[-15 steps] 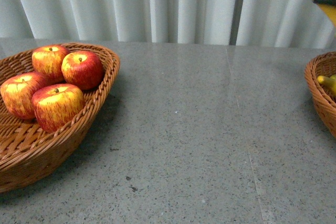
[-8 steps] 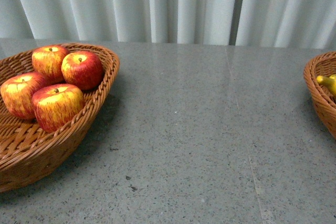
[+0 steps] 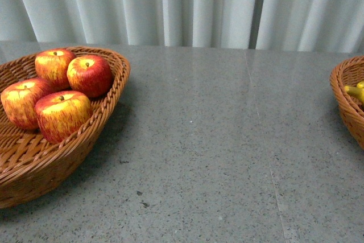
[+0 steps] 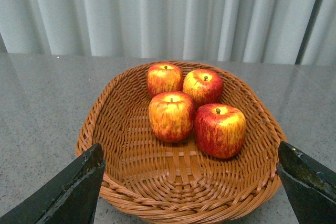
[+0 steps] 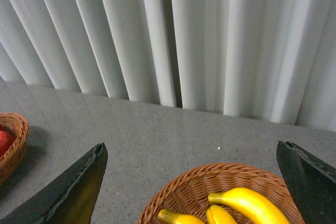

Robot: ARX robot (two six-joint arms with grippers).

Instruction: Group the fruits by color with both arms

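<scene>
From the front, four apples (image 3: pixel 54 92) sit in the basket (image 3: pixel 108 109) at the tabletop's (image 3: pixel 210 140) left edge — no loose fruit, so sorting looks finished; the banana carried overhead a second ago is gone. Left gripper (image 4: pixel 191 182) hangs open above them. Right gripper (image 5: pixel 194 182), open, empty — over bananas (image 5: pixel 247 203) in the right-edge basket (image 5: pixel 181 187).

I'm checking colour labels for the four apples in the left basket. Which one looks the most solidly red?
The back-right apple, nearest the basket's table-centre rim, is mostly deep red. The other three show broad yellow streaks, especially the front apple.
</scene>
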